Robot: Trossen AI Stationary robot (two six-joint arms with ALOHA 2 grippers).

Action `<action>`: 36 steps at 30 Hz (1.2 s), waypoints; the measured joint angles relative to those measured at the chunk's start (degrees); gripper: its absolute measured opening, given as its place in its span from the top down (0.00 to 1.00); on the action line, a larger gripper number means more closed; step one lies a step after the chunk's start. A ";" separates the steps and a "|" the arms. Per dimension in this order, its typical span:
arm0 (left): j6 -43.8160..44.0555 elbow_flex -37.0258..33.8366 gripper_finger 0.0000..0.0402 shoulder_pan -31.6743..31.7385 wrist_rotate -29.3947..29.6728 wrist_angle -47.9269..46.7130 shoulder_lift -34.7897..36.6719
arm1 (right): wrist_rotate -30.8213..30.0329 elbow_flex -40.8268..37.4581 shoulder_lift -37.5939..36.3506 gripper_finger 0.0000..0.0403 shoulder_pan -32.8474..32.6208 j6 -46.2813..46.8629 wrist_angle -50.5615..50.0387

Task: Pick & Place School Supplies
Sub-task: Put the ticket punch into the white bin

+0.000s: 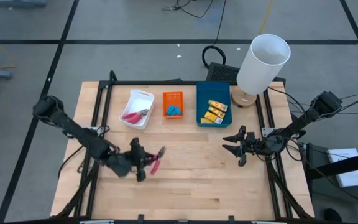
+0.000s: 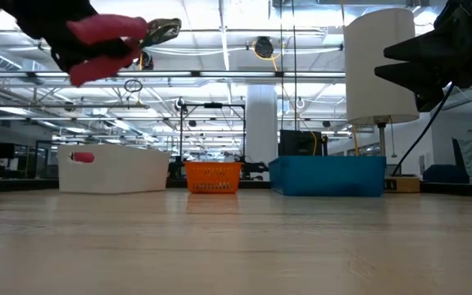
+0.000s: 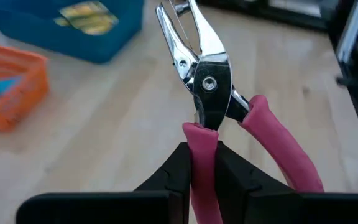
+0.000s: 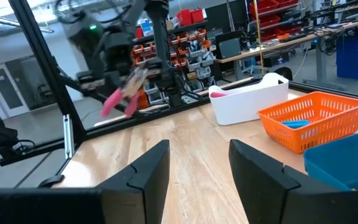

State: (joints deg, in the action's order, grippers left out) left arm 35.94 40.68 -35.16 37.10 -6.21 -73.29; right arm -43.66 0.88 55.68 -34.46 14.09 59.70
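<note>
1. left gripper (image 1: 143, 163) sat over the table (image 1: 191, 186) toward its front-left part, lifted clear of the wood in the low view.
2. clamped tight on one pink handle of the pink-handled pliers (image 3: 211, 93), other handle sticking out free to the side, metal nose pointing away from the wrist.
3. same tool seen up in the air in the low view (image 2: 113, 41) and from the right wrist (image 4: 124, 93), nothing under it but bare wood.
4. right gripper (image 1: 236, 148) hung near the right edge of the table, fingers (image 4: 148, 174) parted about halfway, gripping nothing.
5. white tray (image 1: 137, 109) along the back edge, another pink-handled tool (image 1: 134, 115) lying inside it.
6. orange basket (image 1: 173, 98) just beside the white tray, light-blue pieces (image 1: 174, 111) in it.
7. blue bin (image 1: 202, 106) next along the back edge, yellow packets (image 1: 215, 111) with dark print inside.
8. white lamp (image 1: 263, 62) at the back-right corner, just beside the blue bin.
</note>
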 joint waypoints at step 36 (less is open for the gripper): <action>-8.44 -10.90 0.89 50.37 1.02 -11.70 19.27 | 1.10 0.01 -0.02 0.61 7.45 -0.20 -2.29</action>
State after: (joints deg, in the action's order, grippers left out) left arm 27.50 29.78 15.21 38.12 -17.91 -54.02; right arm -42.56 0.88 55.66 -27.01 13.89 57.41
